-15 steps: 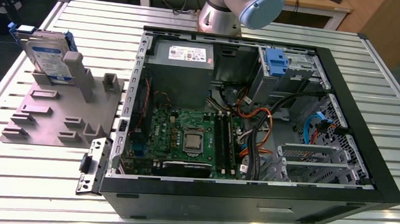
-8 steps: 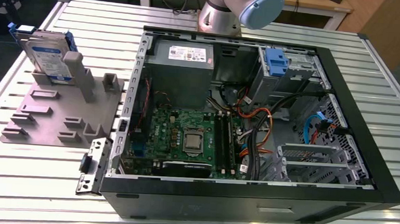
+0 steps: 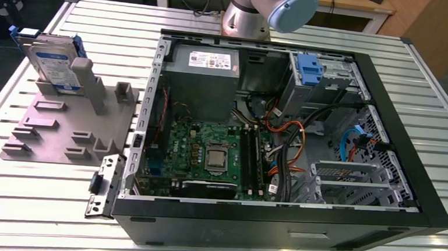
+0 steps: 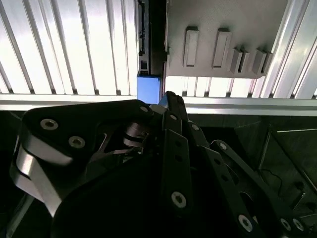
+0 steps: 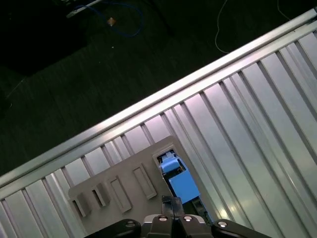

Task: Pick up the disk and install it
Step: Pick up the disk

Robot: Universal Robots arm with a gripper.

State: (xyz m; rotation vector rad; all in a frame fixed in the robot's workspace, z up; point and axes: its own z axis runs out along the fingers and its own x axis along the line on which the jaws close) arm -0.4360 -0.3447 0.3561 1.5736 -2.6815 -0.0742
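Observation:
The disk (image 3: 53, 62) stands upright on its edge in a slot of the grey fixture (image 3: 60, 133), at the exterior view's far left; it has a silver body, a white-and-blue label and a blue carrier frame. In both wrist views I look down on its blue top edge (image 4: 148, 88) (image 5: 179, 186). My gripper (image 4: 167, 96) (image 5: 172, 201) hangs just above it, nearly over that edge. Its fingers are closed together and hold nothing.
The open computer case (image 3: 286, 135) lies to the right of the fixture (image 5: 124, 183), with a grey power-supply box (image 3: 204, 60) and a drive bay with a blue latch (image 3: 309, 69) at its far side. The ribbed metal table (image 3: 48, 208) ends near the fixture; beyond its edge (image 5: 163, 94) lies dark floor with cables.

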